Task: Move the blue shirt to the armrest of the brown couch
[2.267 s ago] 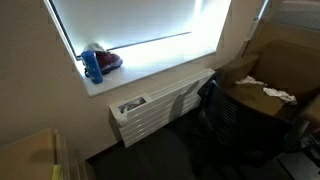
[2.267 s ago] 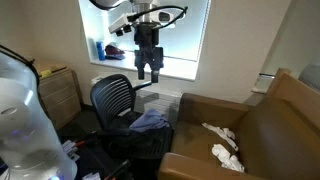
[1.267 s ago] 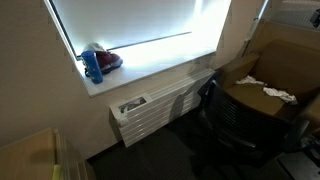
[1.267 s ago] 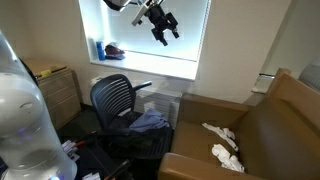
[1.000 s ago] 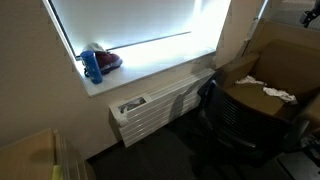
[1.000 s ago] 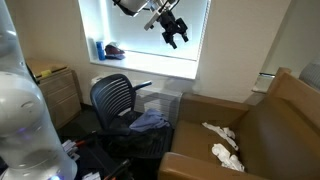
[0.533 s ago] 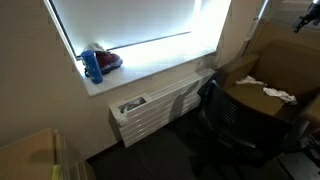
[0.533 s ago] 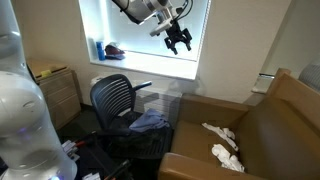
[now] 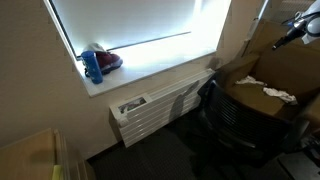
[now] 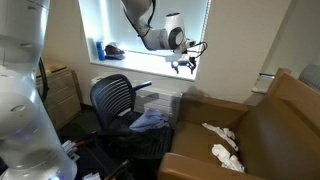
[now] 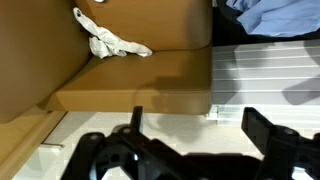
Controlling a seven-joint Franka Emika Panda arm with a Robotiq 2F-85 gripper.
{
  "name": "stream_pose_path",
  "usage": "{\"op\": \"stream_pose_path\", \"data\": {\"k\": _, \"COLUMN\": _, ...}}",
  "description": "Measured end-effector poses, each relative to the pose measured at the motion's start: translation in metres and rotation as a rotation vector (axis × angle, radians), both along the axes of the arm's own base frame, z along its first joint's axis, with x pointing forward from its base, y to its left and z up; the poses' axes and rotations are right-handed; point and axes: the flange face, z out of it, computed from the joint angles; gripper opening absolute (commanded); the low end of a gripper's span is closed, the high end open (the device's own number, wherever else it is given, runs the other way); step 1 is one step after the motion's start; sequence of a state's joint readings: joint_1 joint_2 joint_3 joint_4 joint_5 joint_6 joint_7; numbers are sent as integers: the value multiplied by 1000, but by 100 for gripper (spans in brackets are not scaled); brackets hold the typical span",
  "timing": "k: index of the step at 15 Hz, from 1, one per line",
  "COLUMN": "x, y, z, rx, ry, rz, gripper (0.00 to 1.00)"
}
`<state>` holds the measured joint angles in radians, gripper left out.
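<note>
Plainly, in an exterior view the gripper [image 9: 290, 35] hangs high over the brown couch [image 9: 290, 68], at the frame's edge and too small there for its jaws to be read. A white cloth [image 9: 277, 93] lies on the couch seat.

In an exterior view the blue shirt [image 10: 150, 122] lies loosely heaped on the office chair [image 10: 115, 98] just beside the couch, so it should be soft and easy to gather. The gripper is above the couch's window-side armrest [image 10: 215, 100], well apart from the shirt, with open air beneath it for a descent.

In the wrist view the fingers [image 11: 272, 140] stand spread wide with nothing between them. The armrest's flat top runs across below them. It is bare, which leaves room for draping. The shirt shows past the couch's outer wall, in the upper corner, so I judge a reach over that edge comes next.
</note>
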<state>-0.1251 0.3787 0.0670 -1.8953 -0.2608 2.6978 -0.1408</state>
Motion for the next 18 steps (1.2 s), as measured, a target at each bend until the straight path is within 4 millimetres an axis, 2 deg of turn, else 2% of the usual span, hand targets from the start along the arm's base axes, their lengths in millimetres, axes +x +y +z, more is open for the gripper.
{"op": "stream_pose_path", "data": {"k": 5, "x": 1, "y": 1, "z": 4, "rx": 2, "ry": -6, "rz": -10, "gripper": 100}}
{"op": "stream_pose_path", "data": {"k": 7, "x": 4, "y": 17, "z": -17, "rx": 94, "ry": 25, "rz": 34, "gripper": 100}}
{"op": "stream_pose_path", "data": {"k": 10, "x": 21, "y": 63, "z": -73, "rx": 232, "ry": 79, "rz": 134, "gripper": 100}}
{"op": "stream_pose_path", "data": {"k": 12, "x": 34, "y": 86, "z": -104, "rx": 307, "ry": 119, "rz": 209, "gripper": 100}}
{"op": "stream_pose_path", "data": {"k": 13, "x": 39, "y": 92, "z": -115, "rx": 340, "ry": 148, "rz": 245, "gripper": 100}}
{"op": "stream_pose_path", "data": {"k": 15, "x": 44, "y": 89, "z": -134, "rx": 392, "ry": 245, "rz": 295, "gripper": 100}}
{"op": "stream_pose_path", "data": {"k": 18, "x": 48, "y": 78, "z": -140, "rx": 410, "ry": 295, "rz": 305, "gripper": 100}}
